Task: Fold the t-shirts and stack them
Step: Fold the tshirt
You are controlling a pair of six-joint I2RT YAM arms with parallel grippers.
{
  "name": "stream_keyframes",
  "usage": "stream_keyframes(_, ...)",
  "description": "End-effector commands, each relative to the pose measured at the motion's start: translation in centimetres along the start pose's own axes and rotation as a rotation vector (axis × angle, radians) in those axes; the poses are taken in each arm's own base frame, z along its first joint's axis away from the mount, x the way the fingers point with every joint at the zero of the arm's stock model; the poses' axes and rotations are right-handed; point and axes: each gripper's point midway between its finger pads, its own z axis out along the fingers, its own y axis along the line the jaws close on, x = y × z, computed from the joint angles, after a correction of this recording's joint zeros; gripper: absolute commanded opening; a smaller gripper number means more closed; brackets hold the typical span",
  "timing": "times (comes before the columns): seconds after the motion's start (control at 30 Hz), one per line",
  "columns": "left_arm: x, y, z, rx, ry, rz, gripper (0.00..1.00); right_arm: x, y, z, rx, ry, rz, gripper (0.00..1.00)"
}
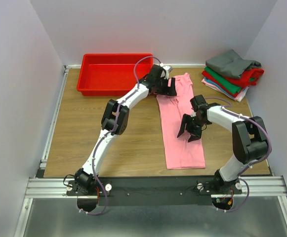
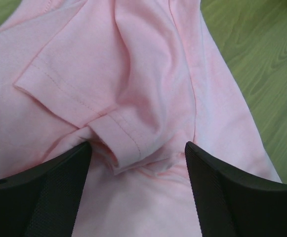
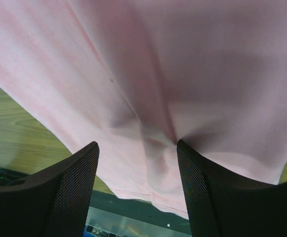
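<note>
pink t-shirt (image 1: 183,128): lies flat on the wooden table (image 1: 84,133) as a long narrow strip, sides already turned in, sleeve end far, hem end near the metal rail (image 1: 153,186). sits between the two arms, so within reach of both at once.

left gripper (image 1: 169,88): hovers over the far end of the strip, above a sleeve (image 2: 79,94) folded onto the body. stands released, jaws wide, nothing pinched between the fingers (image 2: 44,192). looks placed to take that far edge for a crosswise fold.

right gripper (image 1: 188,132): hangs over the middle of the strip, likewise spread apart, cloth puckered under the gap but not clamped. probably marks or pins the fold line.

folded shirts (image 1: 232,74), grey on top, then green and red: piled at the far right corner, well apart from the pink one. likely the destination after folding.

red plastic tray (image 1: 114,74): rests at the far left, just beside the left gripper.

wood-grain top throughout, boxed in by plain pale walls (image 1: 15,98) on three sides.
</note>
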Motion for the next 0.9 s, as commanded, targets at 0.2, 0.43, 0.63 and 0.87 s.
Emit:
stream_keyframes(0.2,-4.6,-3.9,-1.4,0.175,-0.128,0.095,0.93,-2.3,2.0,-2.3,-0.026,-0.077,-0.016,0.72)
stream_keyframes(0.43,-7.3,-11.0,-6.9,0.224,-0.193,0.221,0.94,-0.6,-0.5,-4.9,0.068,-0.142,0.009,0.73)
stream_keyframes(0.63,-3.2,-14.8,-13.9,0.064,-0.182,0.244,0.94,2.8,-4.4,-5.9,0.187,-0.138,0.089,0.73)
stream_keyframes(0.87,12.0,-14.1,-19.8,-0.096,0.021,0.001,0.94,7.0,-7.3,-6.8,0.227,-0.137,0.173,0.73)
